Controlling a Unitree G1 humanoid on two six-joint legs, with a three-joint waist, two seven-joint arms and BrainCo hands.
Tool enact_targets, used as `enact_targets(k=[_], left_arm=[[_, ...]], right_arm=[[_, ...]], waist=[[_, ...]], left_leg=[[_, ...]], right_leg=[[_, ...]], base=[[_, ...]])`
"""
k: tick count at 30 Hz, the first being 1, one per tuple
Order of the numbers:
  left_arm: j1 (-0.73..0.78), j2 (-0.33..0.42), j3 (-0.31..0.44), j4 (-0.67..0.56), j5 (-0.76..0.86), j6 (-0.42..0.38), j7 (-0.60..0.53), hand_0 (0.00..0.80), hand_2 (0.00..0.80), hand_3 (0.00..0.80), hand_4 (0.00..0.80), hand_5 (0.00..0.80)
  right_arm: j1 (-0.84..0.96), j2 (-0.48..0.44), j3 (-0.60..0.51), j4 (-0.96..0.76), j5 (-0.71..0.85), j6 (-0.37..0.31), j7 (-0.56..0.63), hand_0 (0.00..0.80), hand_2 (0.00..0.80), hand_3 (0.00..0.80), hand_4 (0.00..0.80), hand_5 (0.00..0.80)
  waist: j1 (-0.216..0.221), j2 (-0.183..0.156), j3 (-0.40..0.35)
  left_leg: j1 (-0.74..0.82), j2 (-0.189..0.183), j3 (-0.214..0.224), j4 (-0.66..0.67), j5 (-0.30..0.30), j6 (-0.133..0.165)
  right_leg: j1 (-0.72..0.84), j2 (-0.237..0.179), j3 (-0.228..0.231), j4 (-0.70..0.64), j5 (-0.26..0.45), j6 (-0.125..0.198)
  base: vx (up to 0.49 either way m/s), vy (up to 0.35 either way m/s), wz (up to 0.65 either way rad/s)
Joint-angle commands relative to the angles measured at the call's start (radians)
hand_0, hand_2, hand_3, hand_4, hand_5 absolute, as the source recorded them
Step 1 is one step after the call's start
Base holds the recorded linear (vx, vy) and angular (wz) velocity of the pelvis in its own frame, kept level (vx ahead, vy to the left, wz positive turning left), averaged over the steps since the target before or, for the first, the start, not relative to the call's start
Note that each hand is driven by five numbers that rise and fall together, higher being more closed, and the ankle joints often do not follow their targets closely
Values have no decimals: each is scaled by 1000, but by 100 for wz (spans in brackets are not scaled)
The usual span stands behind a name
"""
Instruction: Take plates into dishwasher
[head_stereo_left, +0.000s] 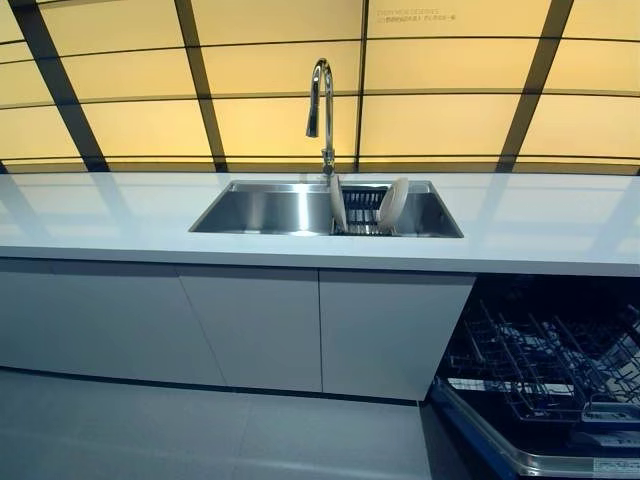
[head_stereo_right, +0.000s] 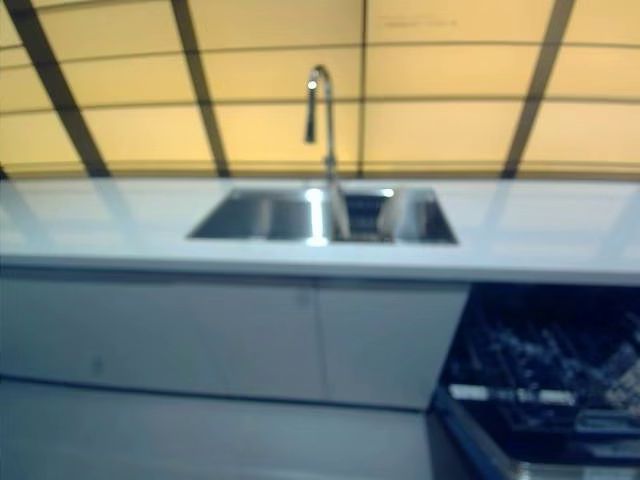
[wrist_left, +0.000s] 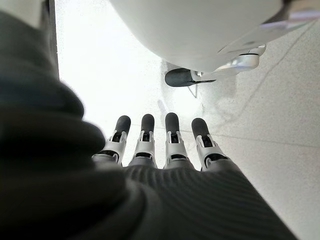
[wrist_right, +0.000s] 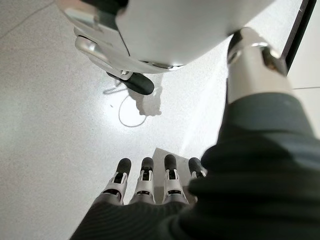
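Two pale plates stand on edge in a dark rack inside the steel sink (head_stereo_left: 250, 212): one plate (head_stereo_left: 338, 203) at the rack's left, the other plate (head_stereo_left: 393, 203) at its right. The dishwasher (head_stereo_left: 545, 375) stands open at the lower right, its wire rack pulled out over the lowered door. Neither hand shows in the eye views. My left hand (wrist_left: 155, 150) hangs over the floor with straight fingers and holds nothing. My right hand (wrist_right: 145, 187) hangs the same way, fingers straight and empty.
A tall chrome faucet (head_stereo_left: 322, 110) rises behind the sink. The white counter (head_stereo_left: 110, 215) runs the full width, with white cabinet doors (head_stereo_left: 260, 330) below. Grey floor (head_stereo_left: 150, 430) lies between me and the cabinets. The lowered dishwasher door (head_stereo_left: 520, 450) juts out at floor level.
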Motion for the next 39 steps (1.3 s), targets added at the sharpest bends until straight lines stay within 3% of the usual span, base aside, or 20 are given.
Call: enact_targets(k=[1,12,39], left_arm=[[-72,-20,27,55,5,-21,-19,0,0,0,0,0],[-98,-16,-9,39,55,-1,-52,0,0,0,0,0],[-114,4,-2,25,72,1,-28,0,0,0,0,0]], right_arm=[[-77,25,25,50,-20,16,33,0,0,0,0,0],[-79,32,41,48,-57,98,7,0,0,0,0,0],[-98,30,61,20,-75,112,12,0,0,0,0,0]], waist=[[27,-28,36],[16,-29,37],[10,-37,36]], left_leg=[[30,-123,23,5,-84,106],[37,-119,33,5,-88,109],[33,-110,40,5,-87,113]], right_leg=[[-22,13,39,62,-61,36],[-23,18,69,58,-49,40],[-33,29,84,86,-69,31]], base=[[-21,1,6],[-11,1,2],[-3,-17,0]])
